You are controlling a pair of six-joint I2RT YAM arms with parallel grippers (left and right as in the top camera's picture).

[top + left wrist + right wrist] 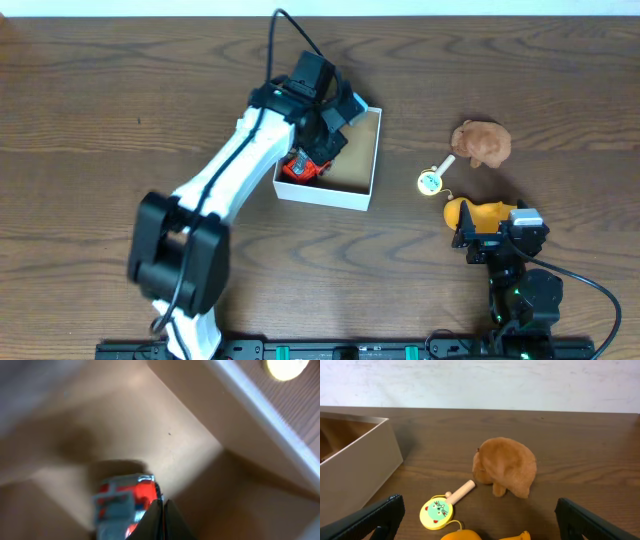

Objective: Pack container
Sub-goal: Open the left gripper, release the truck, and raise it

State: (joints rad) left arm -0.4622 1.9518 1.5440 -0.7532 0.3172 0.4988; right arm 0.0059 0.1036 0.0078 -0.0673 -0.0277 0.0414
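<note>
The container (pixel 371 170) is a shallow white box with a tan inside bottom, at the table's middle. My left gripper (pixel 318 150) reaches down into it; in the left wrist view its fingers (pixel 162 504) are pressed together over the tan floor (pixel 190 445). A red and grey toy (pixel 300 168) lies in the box's near left corner, just left of the fingertips (pixel 125 500). My right gripper (pixel 495 235) is open and empty over an orange toy (pixel 475 213), which shows at the bottom edge of the right wrist view (pixel 465 535).
A brown plush toy (pixel 481 142) (pixel 507 465) lies to the right of the box. A small yellow-green hand drum with a wooden handle (pixel 431 180) (pixel 438 510) lies between the plush and the orange toy. The box's wall (pixel 355 465) shows at the left of the right wrist view.
</note>
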